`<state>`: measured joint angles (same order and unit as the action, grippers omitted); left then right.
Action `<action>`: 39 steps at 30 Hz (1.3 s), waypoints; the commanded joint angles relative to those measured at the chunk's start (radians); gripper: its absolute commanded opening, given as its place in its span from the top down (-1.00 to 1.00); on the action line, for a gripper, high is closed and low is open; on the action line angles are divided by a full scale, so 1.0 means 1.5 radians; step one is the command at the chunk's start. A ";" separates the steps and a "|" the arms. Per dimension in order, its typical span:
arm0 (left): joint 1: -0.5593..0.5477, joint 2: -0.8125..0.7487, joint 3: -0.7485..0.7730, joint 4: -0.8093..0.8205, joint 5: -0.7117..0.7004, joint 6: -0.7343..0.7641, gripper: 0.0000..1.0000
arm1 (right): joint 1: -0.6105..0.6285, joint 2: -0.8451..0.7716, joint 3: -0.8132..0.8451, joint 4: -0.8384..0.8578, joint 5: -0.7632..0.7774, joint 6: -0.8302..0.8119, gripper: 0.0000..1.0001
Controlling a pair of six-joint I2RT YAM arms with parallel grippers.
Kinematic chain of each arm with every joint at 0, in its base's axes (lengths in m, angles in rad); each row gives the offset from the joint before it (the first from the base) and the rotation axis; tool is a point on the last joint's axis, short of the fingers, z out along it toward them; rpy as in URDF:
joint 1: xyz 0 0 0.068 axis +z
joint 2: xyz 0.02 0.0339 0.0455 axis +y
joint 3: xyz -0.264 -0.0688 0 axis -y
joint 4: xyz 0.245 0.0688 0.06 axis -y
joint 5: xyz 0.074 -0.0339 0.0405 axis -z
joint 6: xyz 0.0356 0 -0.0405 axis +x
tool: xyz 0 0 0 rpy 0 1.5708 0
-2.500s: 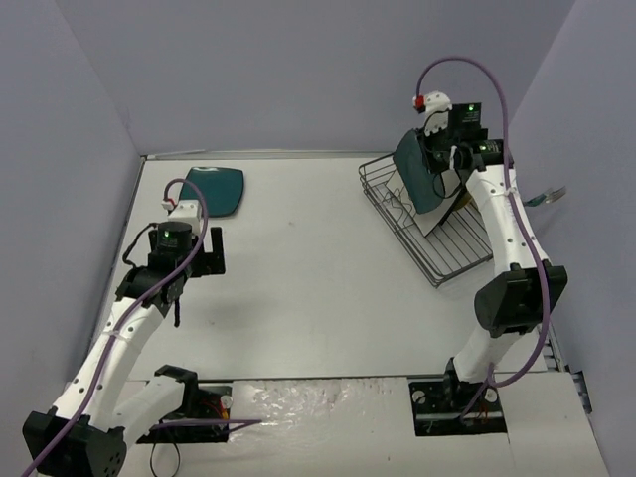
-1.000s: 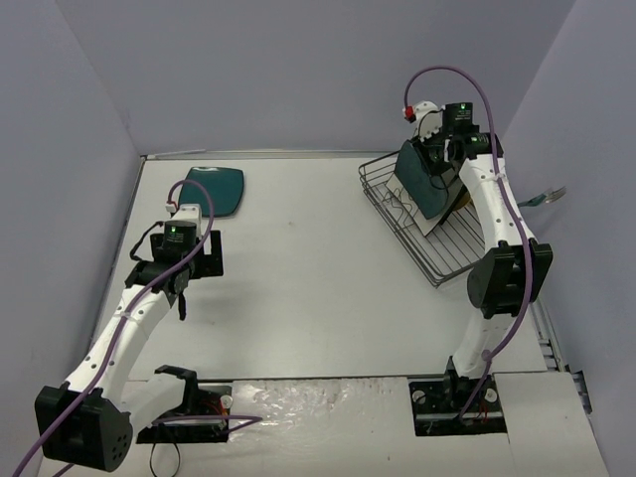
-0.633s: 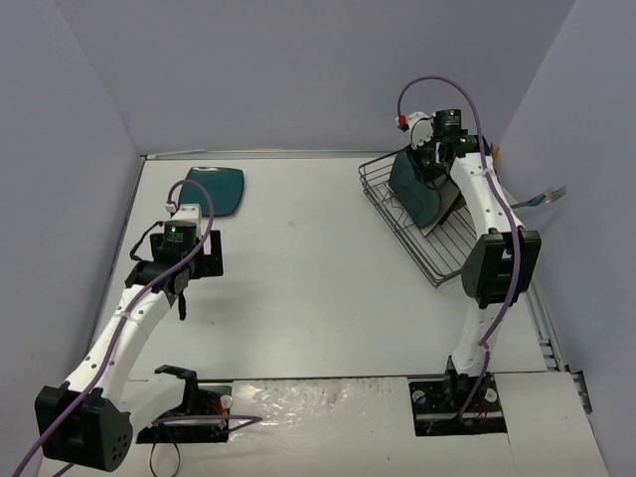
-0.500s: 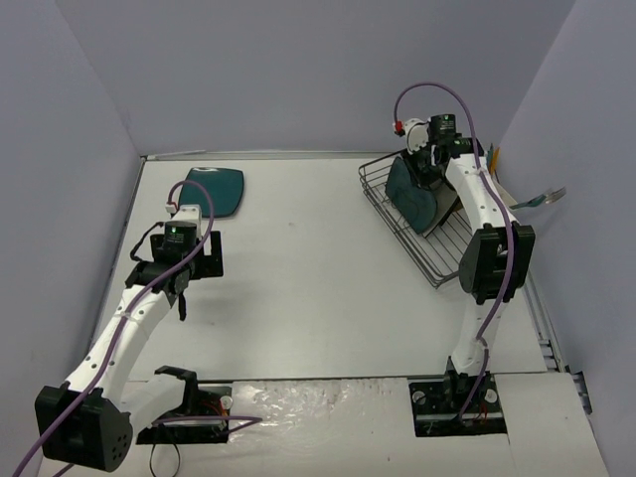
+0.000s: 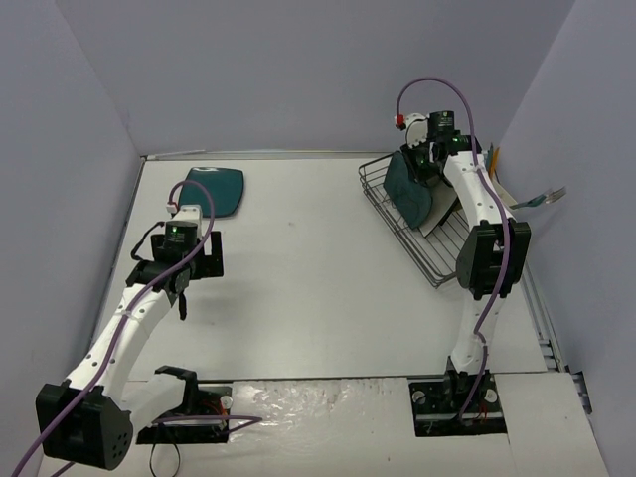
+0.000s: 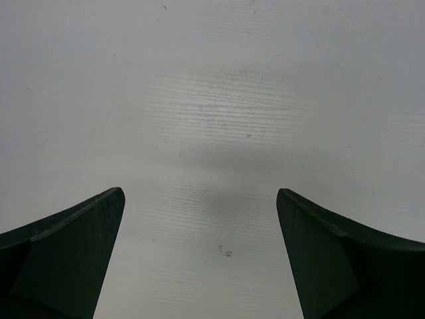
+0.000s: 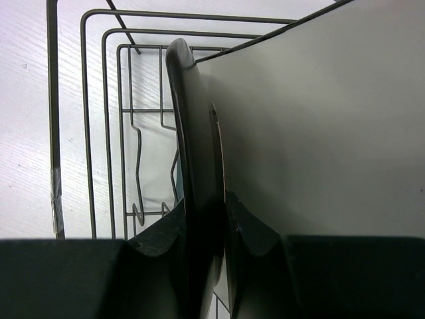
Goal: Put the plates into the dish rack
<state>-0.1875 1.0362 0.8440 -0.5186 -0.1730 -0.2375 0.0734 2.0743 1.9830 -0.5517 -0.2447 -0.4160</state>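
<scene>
My right gripper [image 5: 421,167] is shut on the top edge of a dark teal plate [image 5: 405,195] and holds it upright inside the dish rack [image 5: 437,260] at the back right. In the right wrist view the fingers [image 7: 159,232] clamp the plate's dark rim [image 7: 194,126], with the rack's wavy wires [image 7: 136,159] to its left. A white plate [image 7: 319,119] stands close against its right side; it also shows in the top view [image 5: 438,216]. Another dark teal plate [image 5: 217,191] lies flat at the back left. My left gripper [image 5: 184,301] is open and empty over bare table [image 6: 199,193].
Purple walls close in the table on three sides. The rack stands at an angle near the right wall. A thin utensil-like object [image 5: 545,197] sticks out by the right wall beyond the rack. The arm bases sit at the near edge.
</scene>
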 commanded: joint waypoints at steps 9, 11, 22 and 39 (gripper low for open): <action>0.005 0.004 0.035 0.022 -0.003 0.007 -0.94 | 0.000 -0.020 0.068 -0.031 -0.030 0.007 1.00; 0.005 0.004 0.035 0.021 -0.004 0.007 -0.94 | -0.001 -0.020 0.067 -0.033 -0.030 0.006 0.83; 0.006 0.018 0.038 0.023 -0.004 -0.010 -0.94 | -0.005 -0.034 0.065 -0.033 -0.003 0.018 -0.29; 0.140 0.175 0.050 0.280 0.154 -0.367 -0.94 | 0.006 -0.322 -0.143 0.131 -0.035 0.212 -1.00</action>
<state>-0.0648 1.2507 0.8948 -0.3569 -0.0421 -0.5656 0.0738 1.8008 1.9386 -0.5511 -0.2233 -0.2618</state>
